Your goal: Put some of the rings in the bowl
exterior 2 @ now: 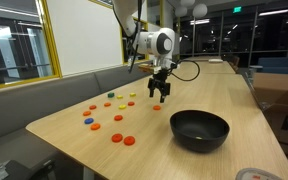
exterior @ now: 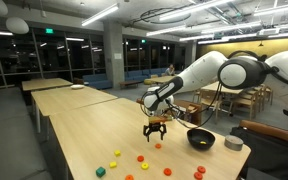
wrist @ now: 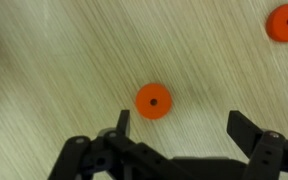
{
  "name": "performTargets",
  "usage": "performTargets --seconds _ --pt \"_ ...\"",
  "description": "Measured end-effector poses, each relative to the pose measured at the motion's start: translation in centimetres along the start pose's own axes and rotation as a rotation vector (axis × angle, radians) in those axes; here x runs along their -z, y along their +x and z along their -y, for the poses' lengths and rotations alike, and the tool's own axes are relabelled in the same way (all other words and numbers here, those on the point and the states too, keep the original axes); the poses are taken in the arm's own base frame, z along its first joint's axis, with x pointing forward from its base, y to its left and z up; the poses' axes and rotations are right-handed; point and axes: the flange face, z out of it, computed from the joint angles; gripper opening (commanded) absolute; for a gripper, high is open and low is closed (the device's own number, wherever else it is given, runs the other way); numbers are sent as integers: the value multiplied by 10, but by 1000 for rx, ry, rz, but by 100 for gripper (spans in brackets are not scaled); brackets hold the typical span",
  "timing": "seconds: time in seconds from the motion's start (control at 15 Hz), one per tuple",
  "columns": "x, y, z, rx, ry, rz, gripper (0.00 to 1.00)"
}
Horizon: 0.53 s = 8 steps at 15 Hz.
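Observation:
Several small orange and red rings lie scattered on the wooden table, among them one [exterior: 158, 145] just below my gripper [exterior: 156, 128]. That ring also shows in an exterior view [exterior 2: 156, 108] under the gripper [exterior 2: 160, 92]. In the wrist view an orange ring [wrist: 153, 100] lies on the wood just ahead of the left finger, and another ring [wrist: 285, 22] sits at the top right. My gripper [wrist: 184, 128] is open and empty, hovering above the table. The black bowl [exterior: 201, 139] stands beside the gripper and shows in both exterior views [exterior 2: 199, 128].
A small grey round container [exterior: 234, 144] stands beyond the bowl near the table edge. Yellow [exterior 2: 122, 103], green [exterior 2: 111, 95] and blue [exterior 2: 93, 106] pieces lie among the rings. More rings [exterior 2: 129, 141] lie near the table's front. Other long tables stand behind.

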Motion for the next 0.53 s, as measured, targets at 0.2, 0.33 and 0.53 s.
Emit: performTargets --seconds 0.2,0.33,0.53 --pt "-5 -4 1 1 -6 15 100" --pt "-10 -6 1 1 -10 21 100" --pt "-20 -8 -4 -7 -14 21 100"
